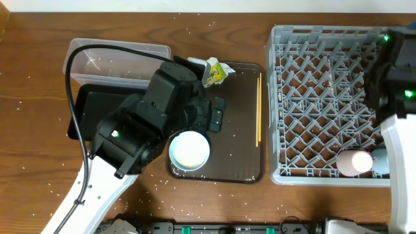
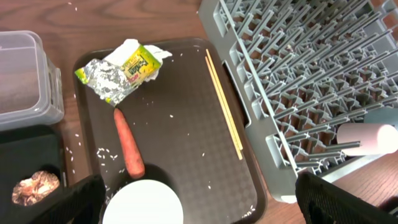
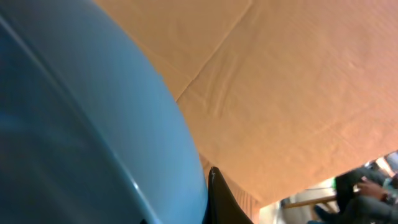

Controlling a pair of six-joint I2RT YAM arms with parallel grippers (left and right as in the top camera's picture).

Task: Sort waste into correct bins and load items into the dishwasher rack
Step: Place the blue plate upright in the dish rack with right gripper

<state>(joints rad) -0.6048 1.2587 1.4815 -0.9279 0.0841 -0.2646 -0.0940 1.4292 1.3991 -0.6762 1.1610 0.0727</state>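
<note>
My left gripper is open and empty, hanging high over the brown serving tray with the white bowl on it. An orange carrot, a crumpled green-yellow-silver wrapper, white paper, rice grains and wooden chopsticks lie on that tray. A brown lumpy food piece sits in the black tray. The clear tub stands behind it. My right gripper is shut on the blue dish by the grey rack.
A pink cup and a light blue cup lie in the rack's near right corner. Rice grains are scattered over the wooden table. The right arm reaches over the rack's right edge, and its wrist camera points sideways.
</note>
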